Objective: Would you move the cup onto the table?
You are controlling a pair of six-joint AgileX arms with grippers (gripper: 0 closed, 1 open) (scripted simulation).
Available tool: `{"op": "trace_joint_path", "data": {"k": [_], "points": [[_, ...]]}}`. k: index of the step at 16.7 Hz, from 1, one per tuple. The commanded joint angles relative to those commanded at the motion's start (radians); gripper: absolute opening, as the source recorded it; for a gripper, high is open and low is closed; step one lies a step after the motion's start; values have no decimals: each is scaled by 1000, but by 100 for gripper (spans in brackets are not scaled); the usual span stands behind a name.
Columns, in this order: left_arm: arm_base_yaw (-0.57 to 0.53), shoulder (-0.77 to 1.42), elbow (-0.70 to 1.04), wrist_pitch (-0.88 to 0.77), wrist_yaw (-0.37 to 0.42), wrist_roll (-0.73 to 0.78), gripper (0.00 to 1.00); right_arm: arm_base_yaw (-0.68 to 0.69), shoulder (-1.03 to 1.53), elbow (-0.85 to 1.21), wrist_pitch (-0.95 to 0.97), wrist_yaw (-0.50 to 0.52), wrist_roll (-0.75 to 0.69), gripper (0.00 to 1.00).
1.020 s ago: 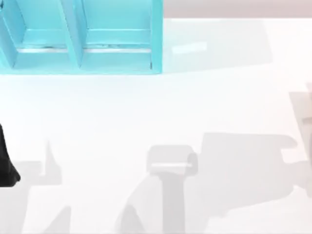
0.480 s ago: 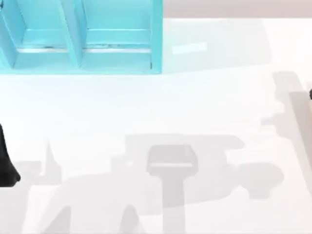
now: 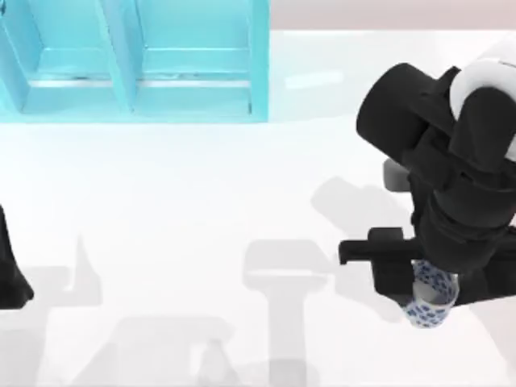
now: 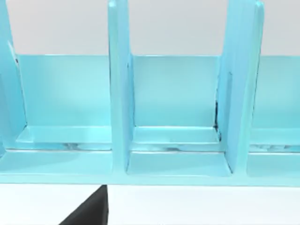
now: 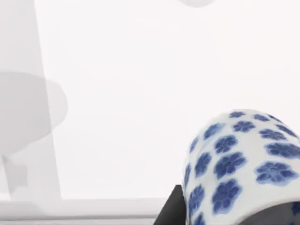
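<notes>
The cup, white with blue flower spots, sits between the black fingers of my right gripper, which is shut on it over the front right of the table. I cannot tell whether the cup touches the surface. The right wrist view shows the cup close up beside one black finger, with white table beyond. My left arm is parked at the table's left edge.
A teal-blue shelf unit with upright dividers stands at the back left; the left wrist view faces its compartments. Arm shadows lie across the middle and front of the table.
My right arm has swung in from the right with the cup in its gripper; before, just its shadow crossed the table. The left arm has not moved.
</notes>
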Motion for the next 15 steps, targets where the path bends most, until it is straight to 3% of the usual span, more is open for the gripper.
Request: {"op": "trace_joint_path", "data": {"k": [5, 15], "points": [[0, 0, 0, 0, 0, 0, 100, 234, -66, -63, 21, 0, 235, 0], [0, 0, 0, 0, 0, 0, 100, 251, -58, -121, 89, -1, 255, 0]]}}
